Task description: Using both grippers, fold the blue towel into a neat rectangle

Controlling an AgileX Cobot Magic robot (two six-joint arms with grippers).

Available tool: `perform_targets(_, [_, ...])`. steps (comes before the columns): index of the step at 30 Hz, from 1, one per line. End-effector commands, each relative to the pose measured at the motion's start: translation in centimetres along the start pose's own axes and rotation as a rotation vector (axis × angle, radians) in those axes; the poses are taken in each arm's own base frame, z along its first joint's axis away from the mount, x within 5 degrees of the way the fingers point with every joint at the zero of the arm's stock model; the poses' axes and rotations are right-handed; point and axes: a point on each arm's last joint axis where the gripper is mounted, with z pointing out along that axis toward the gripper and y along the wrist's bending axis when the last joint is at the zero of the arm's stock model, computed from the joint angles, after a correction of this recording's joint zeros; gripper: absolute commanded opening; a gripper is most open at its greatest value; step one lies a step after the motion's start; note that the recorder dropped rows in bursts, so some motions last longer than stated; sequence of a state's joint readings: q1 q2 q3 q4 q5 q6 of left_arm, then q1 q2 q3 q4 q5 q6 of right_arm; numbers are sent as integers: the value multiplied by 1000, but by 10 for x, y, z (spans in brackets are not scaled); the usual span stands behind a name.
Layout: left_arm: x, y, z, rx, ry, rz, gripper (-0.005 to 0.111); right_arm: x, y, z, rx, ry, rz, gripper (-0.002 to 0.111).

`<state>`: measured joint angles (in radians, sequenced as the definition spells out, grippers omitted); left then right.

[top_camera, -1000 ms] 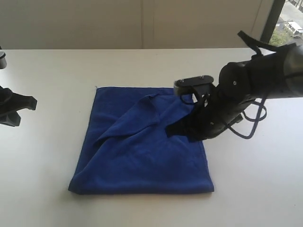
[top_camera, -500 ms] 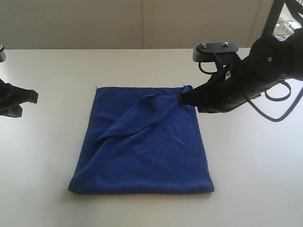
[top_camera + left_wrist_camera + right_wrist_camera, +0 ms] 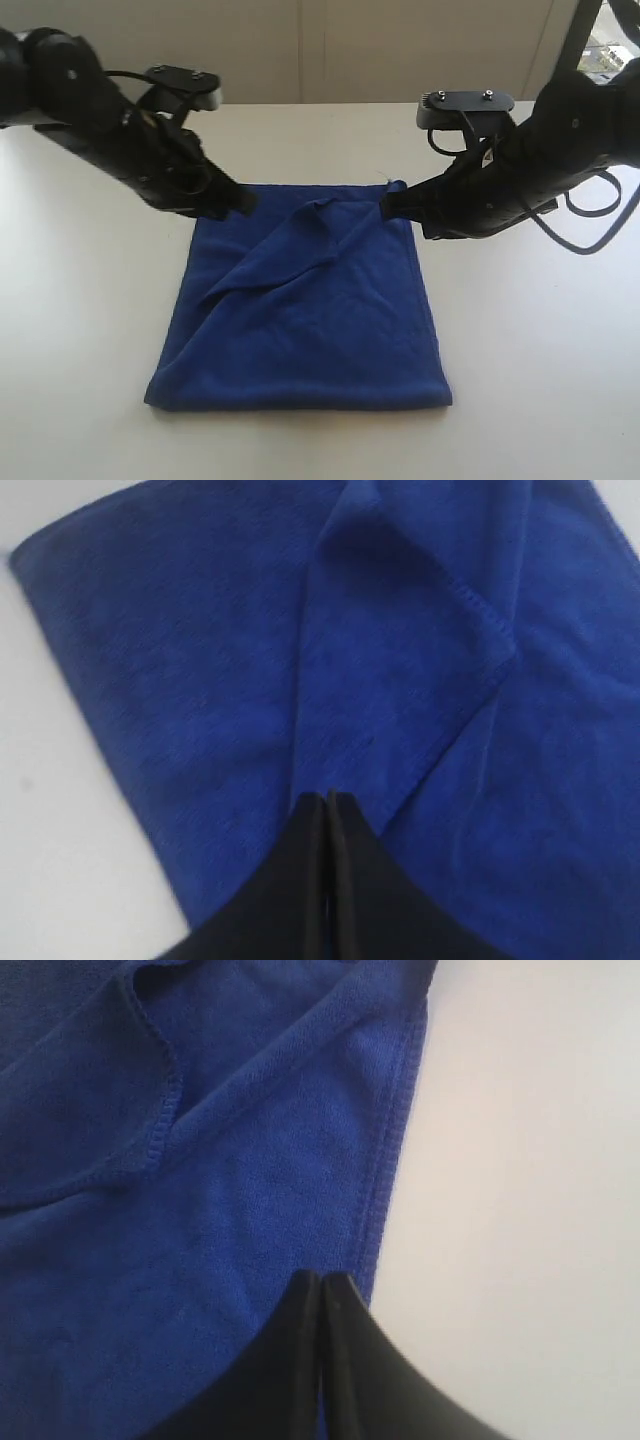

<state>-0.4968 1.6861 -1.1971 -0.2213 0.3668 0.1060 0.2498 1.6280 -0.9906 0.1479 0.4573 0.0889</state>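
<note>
Lying on the white table (image 3: 540,360), the fuzzy royal-blue towel (image 3: 320,320) has a loose diagonal flap (image 3: 285,250). The black narrow-jawed left gripper (image 3: 240,203) and right gripper (image 3: 386,208) sit near its far corners, jaws together, no cloth visibly pinched; lifting risks missing the hem.

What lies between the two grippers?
Only the blue towel, its folded flap midway between left gripper and right gripper; the exterior view shows it.

Left arm (image 3: 95,125), right arm (image 3: 560,135) raised; jaws closed.
</note>
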Motion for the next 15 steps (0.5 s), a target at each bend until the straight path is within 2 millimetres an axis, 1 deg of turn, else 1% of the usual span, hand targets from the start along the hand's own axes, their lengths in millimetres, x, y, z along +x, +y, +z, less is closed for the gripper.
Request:
perform_targets(1, [-19, -14, 24, 36, 14, 23, 0, 0, -11, -3, 20, 9, 50, 0])
perform_targets(5, [-23, -25, 45, 65, 41, 29, 0, 0, -14, -3, 29, 16, 49, 0])
perform_targets(7, [-22, -33, 50, 84, 46, 35, 0, 0, -14, -3, 28, 14, 50, 0])
perform_targets(8, [-21, -38, 53, 92, 49, 39, 3, 0, -14, -3, 28, 13, 50, 0])
perform_targets(12, [-19, -56, 61, 109, 34, 75, 22, -1, -14, -3, 27, 7, 50, 0])
perform_targets(15, [-20, -69, 67, 113, -5, 103, 40, -1, -14, -3, 27, 5, 50, 0])
